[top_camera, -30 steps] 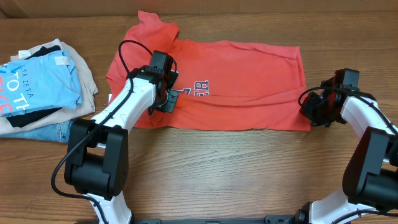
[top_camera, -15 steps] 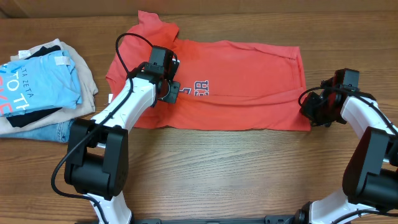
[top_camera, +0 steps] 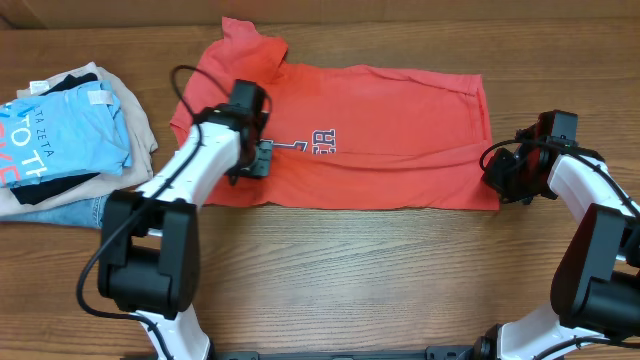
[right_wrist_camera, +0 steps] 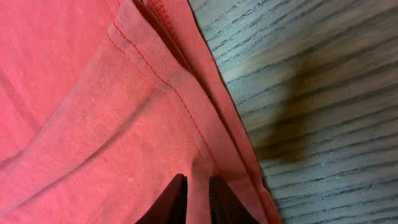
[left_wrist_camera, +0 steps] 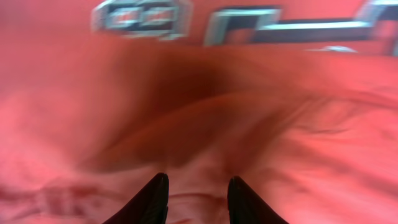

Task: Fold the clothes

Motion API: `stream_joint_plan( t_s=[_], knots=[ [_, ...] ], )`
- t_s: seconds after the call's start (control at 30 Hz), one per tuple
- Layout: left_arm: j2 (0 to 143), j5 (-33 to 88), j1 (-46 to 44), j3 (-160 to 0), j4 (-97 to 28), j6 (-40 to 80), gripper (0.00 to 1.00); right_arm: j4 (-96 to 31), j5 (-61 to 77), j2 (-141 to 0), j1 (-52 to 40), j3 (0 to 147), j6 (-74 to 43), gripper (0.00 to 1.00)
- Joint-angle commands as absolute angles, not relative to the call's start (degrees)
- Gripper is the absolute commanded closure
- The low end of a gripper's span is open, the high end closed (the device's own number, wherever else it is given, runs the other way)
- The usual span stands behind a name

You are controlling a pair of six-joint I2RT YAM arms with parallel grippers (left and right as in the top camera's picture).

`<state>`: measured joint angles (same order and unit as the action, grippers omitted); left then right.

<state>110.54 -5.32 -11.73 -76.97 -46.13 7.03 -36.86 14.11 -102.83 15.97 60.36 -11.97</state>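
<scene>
Coral-red T-shirt (top_camera: 390, 140) lies spread on the wooden worktop (top_camera: 400, 270) in the upper centre of the overhead frame, long axis left to right; one sleeve (top_camera: 250, 45) sticks up toward the top edge at upper left; the stitched hem (top_camera: 481, 115) forms the right-hand edge; a long crease runs across the lower half; navy-and-white lettering (top_camera: 318, 140) shows left of centre, partly covered. The left claw (top_camera: 262, 160) sits on the shirt's left part, just left of the lettering; in the left wrist view the T-shirt (left_wrist_camera: 292, 143) fills the frame, blurred, with the lettering (left_wrist_camera: 249, 25) along the top edge; the left claw (left_wrist_camera: 196, 200) has its two dark fingers apart at the bottom edge with rucked cloth in the gap; whether the cloth is pinched I cannot tell. The right claw (top_camera: 497, 172) is at the shirt's lower right corner, at the right of the overhead frame; in the right wrist view the T-shirt (right_wrist_camera: 87, 106) covers the left and centre, its double-stitched hem (right_wrist_camera: 161, 81) running diagonally, bare worktop (right_wrist_camera: 323, 93) to the right; the right claw (right_wrist_camera: 198, 199) has its fingers drawn nearly together at the bottom centre, poised over the cloth just inside the edge. At the far left of the overhead frame, close beside the shirt, a pile of folded garments (top_camera: 135, 120) rests on the worktop, a light blue printed tee (top_camera: 60, 130) on top.
</scene>
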Motion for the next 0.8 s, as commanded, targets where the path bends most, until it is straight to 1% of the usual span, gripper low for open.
stream_joint_plan(
  t_s=[0.0,0.17,0.3,0.37,0.57,0.77],
  knots=[
    [108.62,-3.55,-7.2,-77.89,-46.76,12.51,0.64,-37.5,14.72,-102.78,15.66,60.05,-11.49,0.84],
    [108.86,2.15,-3.14,-75.99,-46.68,13.13,0.64,-38.09,15.75,-102.78,15.66,60.07,-8.8,0.84],
    [108.88,2.37,-2.92,-73.25,-45.3,13.08,0.64,-38.57,15.68,-102.78,15.64,60.05,-8.73,0.84],
    [108.95,2.31,-2.92,-71.53,-43.83,13.08,0.63,-38.96,14.83,-102.78,15.64,60.05,-8.75,0.74],
    [108.97,0.71,-2.9,-65.73,-38.79,13.08,0.6,-39.86,12.49,-102.78,15.66,60.05,-8.93,0.74],
    [108.99,-2.79,-2.9,-61.52,-36.45,13.13,0.59,-42.06,10.59,-102.78,15.66,60.05,-8.95,0.75]
  ],
)
